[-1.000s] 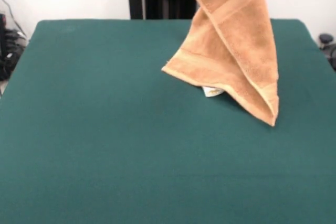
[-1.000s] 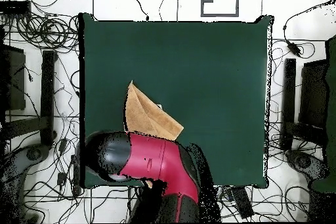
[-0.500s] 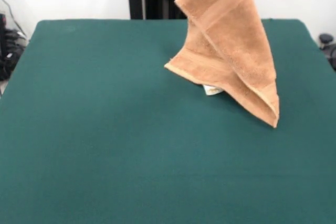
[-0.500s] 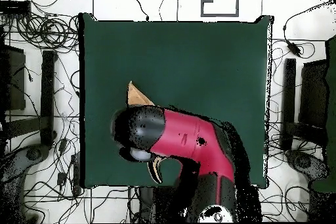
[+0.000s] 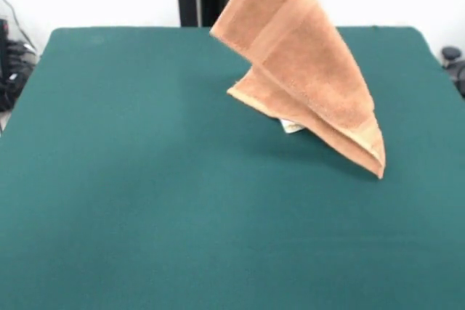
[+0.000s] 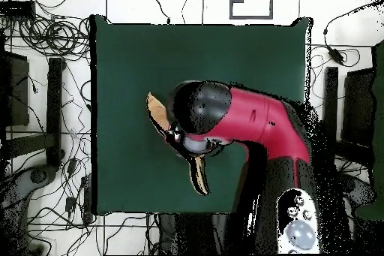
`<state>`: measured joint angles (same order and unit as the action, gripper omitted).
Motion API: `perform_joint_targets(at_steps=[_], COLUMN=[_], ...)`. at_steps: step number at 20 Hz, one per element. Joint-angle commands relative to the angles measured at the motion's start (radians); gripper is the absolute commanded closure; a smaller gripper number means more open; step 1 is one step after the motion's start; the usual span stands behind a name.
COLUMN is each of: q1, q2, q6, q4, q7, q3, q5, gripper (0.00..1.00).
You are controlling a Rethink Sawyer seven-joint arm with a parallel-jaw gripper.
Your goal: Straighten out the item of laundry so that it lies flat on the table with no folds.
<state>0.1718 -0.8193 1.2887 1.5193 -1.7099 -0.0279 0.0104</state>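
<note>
Shifted leftward in front view: golden-tan terry towel [image 5: 309, 85] hangs peaked, lower corner on dark green felt table [image 5: 145, 201]; red arm [image 6: 255, 121] overhead holds it up, pincer closed on towel.

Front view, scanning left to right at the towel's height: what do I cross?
Bare green table → the lifted towel, its top leaving the picture's upper edge → the small white tag under its lower fold → the towel's low corner touching the cloth → bare table again.

Front camera faces table [image 5: 145, 215] (overhead looks down, sharing it).
</note>
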Motion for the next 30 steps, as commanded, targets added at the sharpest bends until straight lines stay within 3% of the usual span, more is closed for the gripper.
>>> perform_joint_targets(at_steps=[1,7,12,17,20,26,30], q1=[0.117,0.251,0.320,0.306,0.270,0.216,0.244], q2=[0.112,0.197,0.293,0.346,0.381,0.444,0.456], q6=[-0.079,-0.205,-0.145,-0.065,0.062,0.199,0.146], q4=[-0.109,-0.196,-0.297,-0.428,-0.548,-0.780,-0.754], q7=[0.531,0.801,1.025,1.187,1.255,1.382,1.374], q3=[0.243,0.428,0.563,0.611,0.607,0.610,0.631], q5=[0.160,0.278,0.318,0.385,0.419,0.492,0.445], gripper=[1.00,1.00,1.00,1.00,1.00,1.00,1.00])
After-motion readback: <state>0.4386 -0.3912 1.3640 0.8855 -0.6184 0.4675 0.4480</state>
